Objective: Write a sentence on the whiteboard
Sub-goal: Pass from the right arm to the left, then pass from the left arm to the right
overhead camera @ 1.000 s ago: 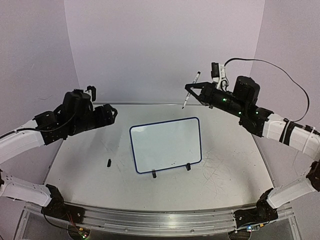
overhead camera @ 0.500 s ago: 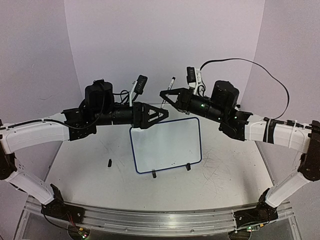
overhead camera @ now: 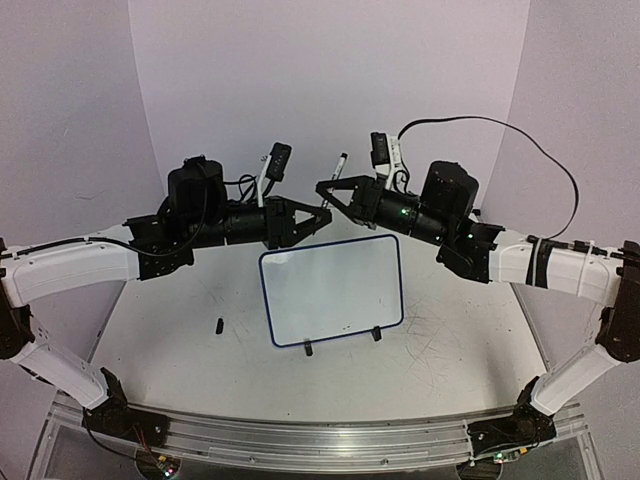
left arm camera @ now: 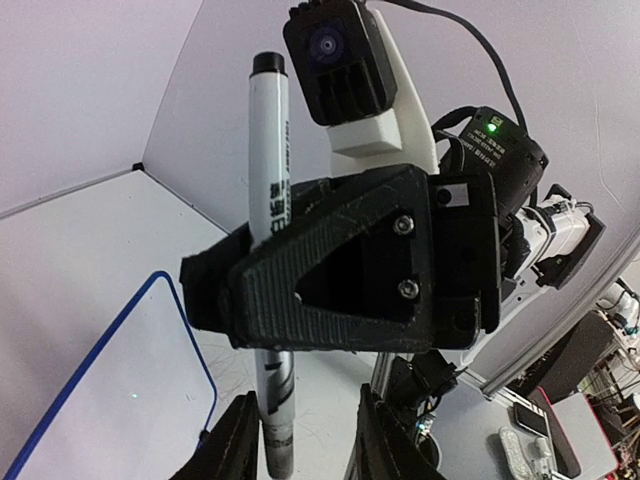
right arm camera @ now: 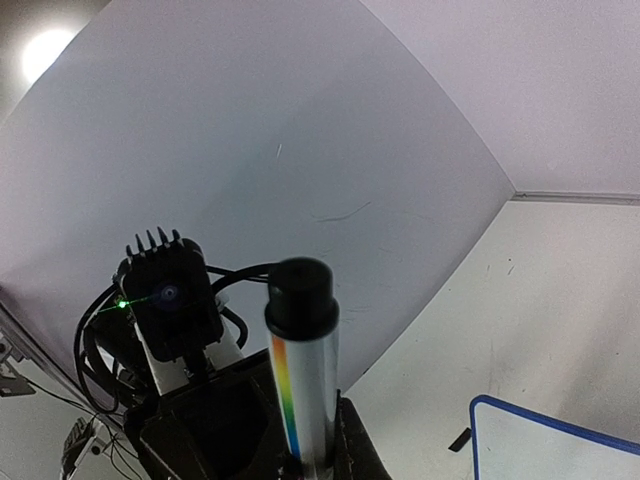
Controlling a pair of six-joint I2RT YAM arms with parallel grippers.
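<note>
At the middle of the tabletop (overhead camera: 180, 300) the whiteboard (overhead camera: 330, 290) is seen, set landscape, its long axis running left to right with the right end turned slightly farther from the arm bases. Its thin blue rim is fully in view, and two black clip feet (overhead camera: 308, 349) are fixed along its lower long edge. Its face is shown white, marked only by a few small dark specks near that edge. It is propped up, not lying flat.

Above the whiteboard's upper edge a marker (overhead camera: 340, 167) is held nearly upright, a black end uppermost; it is clamped about its middle by the right gripper (overhead camera: 328, 192). Which end carries the tip cannot be told. Just left of it the left gripper (overhead camera: 322, 218) is held with its jaws parted; in the left wrist view the marker's lower end is seen between its fingers (left arm camera: 240, 445), and contact cannot be judged.

Left of the whiteboard a small black cap (overhead camera: 218, 324) is lying on the tabletop. Right of the whiteboard the white surface is crossed by faint grey scribble scratches (overhead camera: 440, 330). Pale backdrop panels (overhead camera: 330, 80) are stood behind and to both sides, and an aluminium rail (overhead camera: 300, 440) is run along the near edge.
</note>
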